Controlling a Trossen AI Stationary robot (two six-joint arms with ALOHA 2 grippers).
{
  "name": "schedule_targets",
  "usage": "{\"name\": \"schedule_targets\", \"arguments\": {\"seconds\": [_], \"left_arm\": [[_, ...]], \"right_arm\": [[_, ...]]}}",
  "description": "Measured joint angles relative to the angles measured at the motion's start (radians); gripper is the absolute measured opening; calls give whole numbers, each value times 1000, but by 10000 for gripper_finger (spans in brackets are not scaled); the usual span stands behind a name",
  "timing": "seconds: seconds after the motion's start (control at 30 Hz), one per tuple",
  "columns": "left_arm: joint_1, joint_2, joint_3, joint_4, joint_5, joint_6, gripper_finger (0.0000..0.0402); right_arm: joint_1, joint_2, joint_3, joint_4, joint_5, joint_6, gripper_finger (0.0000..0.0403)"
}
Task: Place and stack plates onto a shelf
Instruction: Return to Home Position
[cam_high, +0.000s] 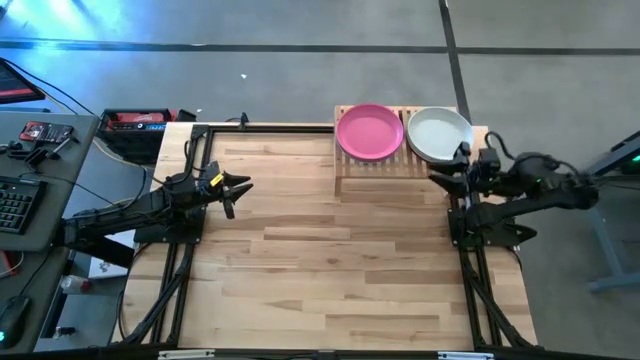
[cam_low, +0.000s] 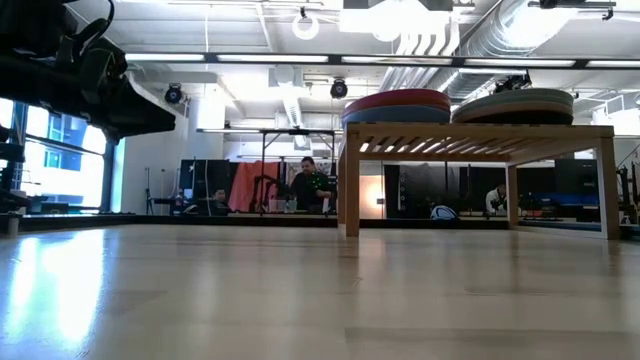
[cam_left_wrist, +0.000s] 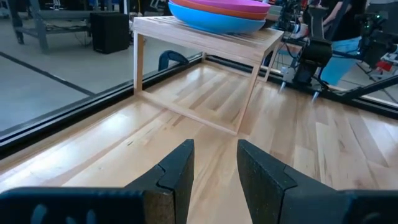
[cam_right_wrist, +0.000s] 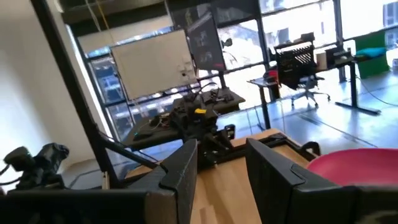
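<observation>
The shelf (cam_high: 382, 168) is standing against the far edge of the tabletop (cam_high: 320, 260). Its long axis is running along that edge and its open front is facing the bare planks.

Two stacks of plates are sitting side by side on the shelf's slatted top, rims level and hollows facing up. The magenta plate (cam_high: 368, 131) is topping the stack on the left arm's side, and the off-white plate (cam_high: 438, 134) is topping the other. In the left wrist view the blue plate (cam_left_wrist: 217, 18) is lying lowest in the magenta stack, set back from the shelf's front rail.

A wide stretch of open wood is lying in front of the shelf, with a further clear strip beside its left end.

The left gripper (cam_high: 238, 186) is hanging well away from the shelf toward the table's left rail. It is pointing at the shelf, its fingers (cam_left_wrist: 180, 168) spread a little and holding nothing.

The right gripper (cam_high: 437, 178) is hovering just off the shelf's front right corner, aimed across the table. Its fingers (cam_right_wrist: 183, 165) are likewise parted and empty.
</observation>
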Motion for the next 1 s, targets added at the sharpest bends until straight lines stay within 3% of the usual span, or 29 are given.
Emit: {"name": "schedule_targets", "arguments": {"seconds": [0.33,0.5,0.77,1.0], "left_arm": [[0,0,0,0,0,0,110],[0,0,0,0,-1,1,110],[0,0,0,0,-1,0,110],[0,0,0,0,-1,0,110]], "right_arm": [[0,-120,-345,220,-15,-77,122],[0,-121,-443,250,-13,-28,122],[0,-121,-626,452,-75,-2,122],[0,-121,-697,515,-104,19,122]]}}
